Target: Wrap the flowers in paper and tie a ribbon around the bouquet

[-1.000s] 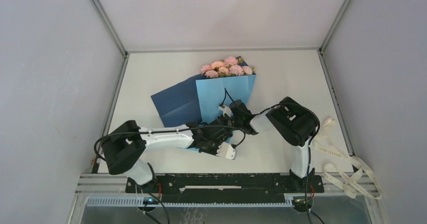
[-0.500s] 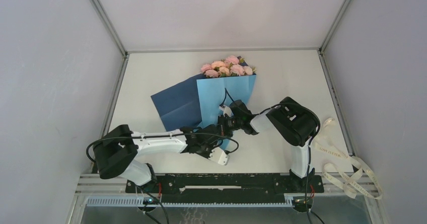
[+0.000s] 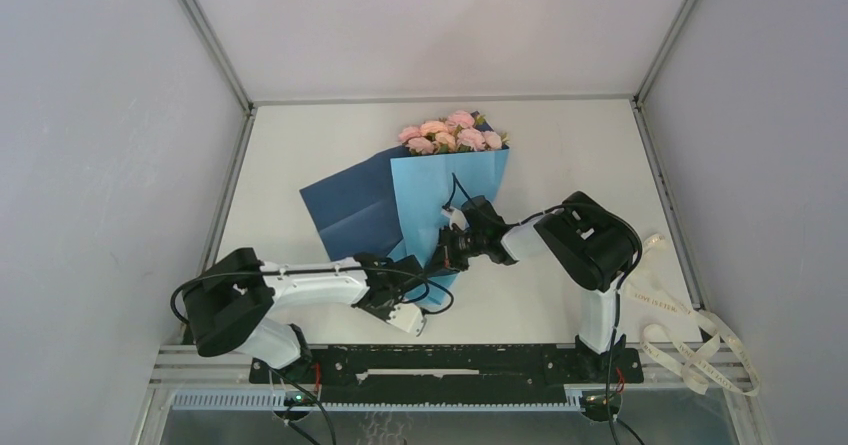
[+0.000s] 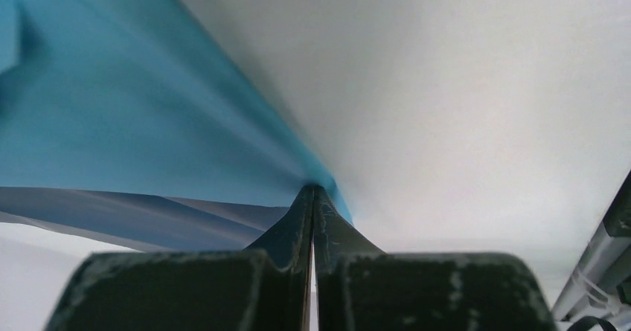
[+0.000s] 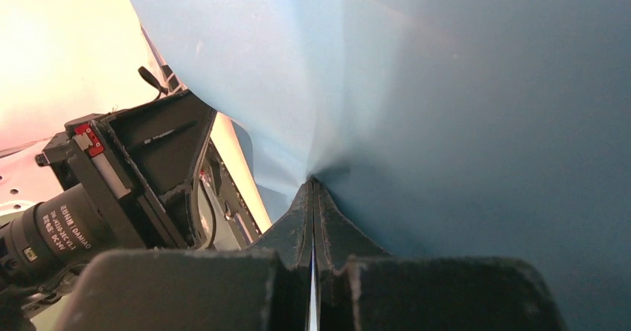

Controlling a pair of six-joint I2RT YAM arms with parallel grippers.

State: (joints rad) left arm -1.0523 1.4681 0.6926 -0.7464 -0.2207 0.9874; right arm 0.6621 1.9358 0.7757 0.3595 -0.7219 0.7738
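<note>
The flowers (image 3: pixel 450 133) lie at the back of the table, their pink blooms showing above the paper (image 3: pixel 450 180). The paper is folded light blue over the stems, and its navy face (image 3: pixel 350 205) is spread to the left. My left gripper (image 3: pixel 416 271) is shut on the paper's near corner; in the left wrist view the left gripper (image 4: pixel 314 191) pinches the blue paper (image 4: pixel 149 123) where it runs into the tips. Just right of it my right gripper (image 3: pixel 447 256) is shut on the same sheet. The right wrist view shows the right gripper (image 5: pixel 312 184) clamped on the paper (image 5: pixel 446 123). The ribbon (image 3: pixel 690 335) lies loose at the near right.
A metal frame rail (image 3: pixel 660 180) borders the table's right side, and the ribbon hangs over it. Grey walls close in left, right and behind. The left arm's wrist camera (image 5: pixel 67 227) sits close beside my right gripper.
The left wrist has drawn back to the left, taking the paper's lower corner with it. The right gripper has shifted slightly; both stay shut.
</note>
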